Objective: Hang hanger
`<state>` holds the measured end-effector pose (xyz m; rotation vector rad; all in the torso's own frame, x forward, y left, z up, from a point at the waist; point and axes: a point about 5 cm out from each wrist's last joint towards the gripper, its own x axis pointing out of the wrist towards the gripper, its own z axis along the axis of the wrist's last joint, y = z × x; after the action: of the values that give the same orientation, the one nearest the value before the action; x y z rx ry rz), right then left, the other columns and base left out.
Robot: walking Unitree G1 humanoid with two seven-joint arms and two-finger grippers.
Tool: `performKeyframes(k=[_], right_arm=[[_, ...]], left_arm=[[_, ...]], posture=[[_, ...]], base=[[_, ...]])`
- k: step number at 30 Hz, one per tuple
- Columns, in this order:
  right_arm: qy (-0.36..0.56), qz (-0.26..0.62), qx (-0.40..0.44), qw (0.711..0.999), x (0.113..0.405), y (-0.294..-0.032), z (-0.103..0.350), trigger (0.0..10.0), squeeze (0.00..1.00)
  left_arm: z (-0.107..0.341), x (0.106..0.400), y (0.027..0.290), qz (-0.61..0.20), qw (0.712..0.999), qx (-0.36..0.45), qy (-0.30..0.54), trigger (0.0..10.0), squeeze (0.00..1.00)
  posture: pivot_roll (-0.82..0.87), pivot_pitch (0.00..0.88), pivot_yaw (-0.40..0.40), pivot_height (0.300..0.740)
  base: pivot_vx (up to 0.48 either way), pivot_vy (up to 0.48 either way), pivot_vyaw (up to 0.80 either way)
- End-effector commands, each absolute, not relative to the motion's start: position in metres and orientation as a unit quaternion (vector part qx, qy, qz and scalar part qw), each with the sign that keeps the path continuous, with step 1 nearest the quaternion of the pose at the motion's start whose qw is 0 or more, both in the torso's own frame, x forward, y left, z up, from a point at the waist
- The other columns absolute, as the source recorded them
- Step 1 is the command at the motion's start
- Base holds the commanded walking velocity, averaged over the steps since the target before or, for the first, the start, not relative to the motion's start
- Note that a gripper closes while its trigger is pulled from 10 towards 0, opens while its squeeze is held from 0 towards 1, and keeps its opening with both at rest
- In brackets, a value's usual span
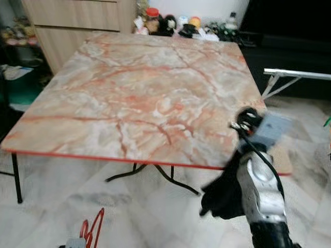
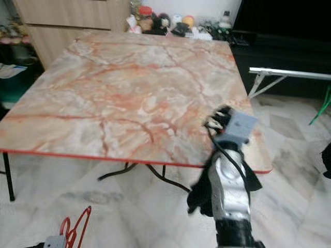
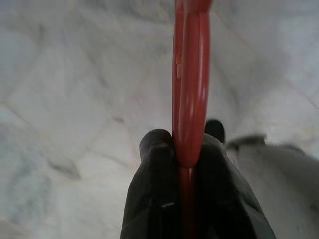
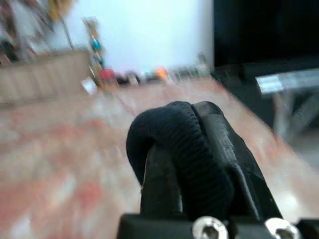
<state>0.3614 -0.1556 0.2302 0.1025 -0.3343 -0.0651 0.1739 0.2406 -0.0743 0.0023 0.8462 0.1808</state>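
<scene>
A red hanger (image 3: 188, 84) is clamped between the two black fingers (image 3: 154, 189) of the left gripper (image 3: 183, 154), seen close up in the left wrist view with pale marble floor behind it. In the head views the same hanger (image 1: 93, 230) is seen low down at the robot's left, over the floor (image 1: 155, 217), in front of the table's near edge and apart from it.

The right gripper (image 4: 192, 149) is raised at the robot's right, by the table's near right corner. Its two fingers are pressed together with a piece of ribbed black cloth (image 4: 184, 144) wrapped over and between them; in the head views the dark cloth (image 1: 225, 191) hangs down beside the silver right arm (image 1: 261, 191).

One square folding table (image 1: 139, 93) with a pink-and-orange marble-pattern top, a red rim and black legs is seen ahead. At its far edge a row of small items (image 1: 176, 25) is lined up, among them one jar with a red lid (image 1: 152, 15); its contents cannot be made out, and the items are too blurred to count. A wooden cabinet (image 1: 77, 23) stands at the far left, and one white folding rack (image 1: 295, 77) is seen at the right.
</scene>
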Motion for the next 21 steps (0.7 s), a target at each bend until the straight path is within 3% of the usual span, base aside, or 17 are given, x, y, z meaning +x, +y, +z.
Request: performKeyframes(k=[1,5,10,12,15,19,21], right_arm=[[-0.239,-0.021,0.044,0.970,0.365,-0.161,0.270,10.0,0.00],[-0.312,-0.016,0.072,0.947,0.386,-0.181,0.348,10.0,0.00],[-0.324,-0.022,0.040,0.945,0.395,-0.189,0.402,10.0,0.00],[-0.335,-0.028,0.045,0.941,0.394,-0.192,0.415,10.0,0.00],[-0.331,-0.032,0.048,0.942,0.395,-0.193,0.421,10.0,0.00],[-0.282,-0.004,0.053,0.958,0.405,-0.175,0.380,10.0,0.00],[-0.250,0.028,0.059,0.966,0.400,-0.154,0.342,10.0,0.00]], left_arm=[[-0.080,0.166,0.235,0.085,0.901,-0.006,0.425,10.0,0.00],[-0.079,0.171,0.231,0.083,0.903,-0.007,0.420,10.0,0.00],[-0.079,0.171,0.229,0.085,0.903,-0.011,0.421,10.0,0.00],[-0.080,0.170,0.228,0.084,0.901,-0.012,0.425,10.0,0.00],[-0.081,0.168,0.227,0.084,0.900,-0.016,0.427,10.0,0.00],[-0.083,0.165,0.224,0.084,0.899,-0.019,0.429,10.0,0.00],[-0.084,0.162,0.225,0.088,0.899,-0.022,0.429,10.0,0.00]], posture=[[0.01,0.141,-0.019,0.740],[0.01,0.122,-0.029,0.740],[0.00,0.115,-0.031,0.740],[0.00,0.113,-0.031,0.740],[0.00,0.111,-0.031,0.740],[0.01,0.127,-0.036,0.740],[0.01,0.142,-0.030,0.740]], base=[[0.450,0.000,0.00],[0.462,0.000,0.00],[0.430,0.000,0.00],[0.000,0.000,0.00],[0.000,0.000,0.00],[0.000,0.000,0.00],[0.000,0.000,0.00]])
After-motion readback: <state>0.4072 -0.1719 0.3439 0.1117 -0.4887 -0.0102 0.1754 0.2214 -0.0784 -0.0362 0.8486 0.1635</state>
